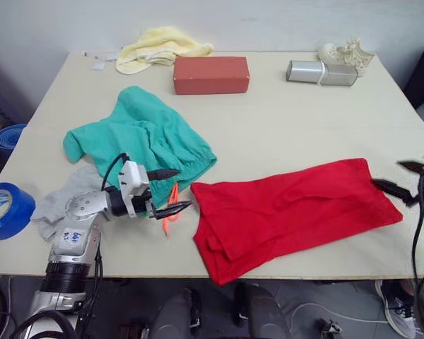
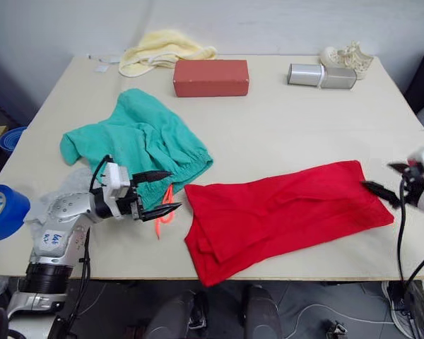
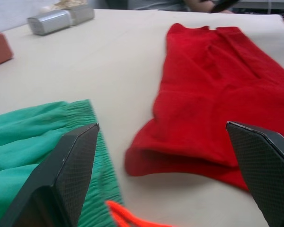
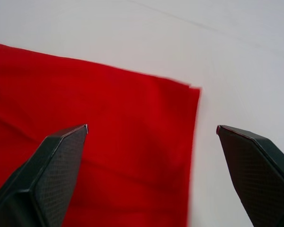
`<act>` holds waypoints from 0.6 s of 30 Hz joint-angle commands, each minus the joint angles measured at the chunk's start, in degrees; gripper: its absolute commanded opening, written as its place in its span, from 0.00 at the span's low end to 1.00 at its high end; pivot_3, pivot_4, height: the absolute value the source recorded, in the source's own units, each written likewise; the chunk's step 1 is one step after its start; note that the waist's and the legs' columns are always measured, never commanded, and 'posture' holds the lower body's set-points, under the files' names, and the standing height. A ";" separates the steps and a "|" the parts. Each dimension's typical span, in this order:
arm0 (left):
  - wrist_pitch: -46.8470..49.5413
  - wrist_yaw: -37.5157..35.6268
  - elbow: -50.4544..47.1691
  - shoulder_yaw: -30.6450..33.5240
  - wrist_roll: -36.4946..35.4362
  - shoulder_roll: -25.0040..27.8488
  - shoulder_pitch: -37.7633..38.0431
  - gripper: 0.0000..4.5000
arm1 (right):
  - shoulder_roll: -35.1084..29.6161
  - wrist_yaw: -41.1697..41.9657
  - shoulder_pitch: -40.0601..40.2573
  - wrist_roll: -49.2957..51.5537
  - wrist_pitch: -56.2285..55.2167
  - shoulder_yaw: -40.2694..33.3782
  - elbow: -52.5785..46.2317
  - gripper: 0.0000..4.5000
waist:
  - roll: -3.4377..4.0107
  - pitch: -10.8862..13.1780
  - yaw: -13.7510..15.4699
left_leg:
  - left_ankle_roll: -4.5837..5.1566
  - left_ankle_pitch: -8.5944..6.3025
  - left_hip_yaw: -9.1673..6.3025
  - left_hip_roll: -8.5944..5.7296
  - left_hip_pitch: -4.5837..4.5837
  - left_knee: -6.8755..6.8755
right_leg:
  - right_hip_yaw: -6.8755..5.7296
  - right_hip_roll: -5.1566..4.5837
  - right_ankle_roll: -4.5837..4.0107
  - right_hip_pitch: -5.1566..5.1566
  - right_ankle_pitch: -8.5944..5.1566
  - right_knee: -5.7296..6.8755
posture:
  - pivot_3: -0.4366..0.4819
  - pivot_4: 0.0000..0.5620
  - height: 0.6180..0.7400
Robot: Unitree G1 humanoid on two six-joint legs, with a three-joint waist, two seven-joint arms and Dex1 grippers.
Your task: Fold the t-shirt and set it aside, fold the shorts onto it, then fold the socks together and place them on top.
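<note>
While both grippers' fingers gape empty, the left gripper (image 1: 171, 191) could snag the neon orange drawstring (image 1: 171, 203) instead of the half-folded bright red cotton t-shirt (image 1: 290, 208).

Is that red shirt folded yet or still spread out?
Partly folded: the t-shirt lies as a long doubled strip, layered edges showing at its near end.

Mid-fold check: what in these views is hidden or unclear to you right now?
- Socks: partly behind the left gripper and arm in the eye views; cannot count two.
- T-shirt: collar and chest print folded under.
- Shorts: bunched, leg openings unclear.
</note>
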 commanded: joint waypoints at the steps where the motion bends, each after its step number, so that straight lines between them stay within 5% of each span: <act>1: -2.38 -3.56 1.74 -1.89 0.79 0.44 -2.46 1.00 | 4.04 -9.78 6.71 6.41 12.74 -10.29 -16.34 0.99 | 0.05 -0.03 0.13 | -0.06 -0.06 0.05 0.00 0.07 0.01 | 0.05 0.00 0.01 0.03 0.01 0.01 | 0.48 0.27 1.00; 9: -7.20 -4.51 16.72 -8.48 8.17 -5.21 -16.05 1.00 | 15.70 -26.33 14.65 9.87 26.12 -14.15 -31.22 0.99 | -0.04 -0.02 1.07 | 0.04 -0.08 0.11 -0.05 0.00 0.02 | 0.11 -0.01 0.04 -0.03 0.05 -0.04 | 0.48 0.27 1.00; 18: -9.30 -11.21 30.55 -15.72 14.69 -7.92 -27.96 1.00 | 16.12 -33.57 16.72 10.92 33.70 -18.12 -33.44 0.99 | -0.07 0.00 1.39 | 0.43 0.10 0.17 -0.07 -0.04 0.03 | 0.08 0.07 0.05 -0.06 0.05 -0.06 | 0.48 0.27 1.00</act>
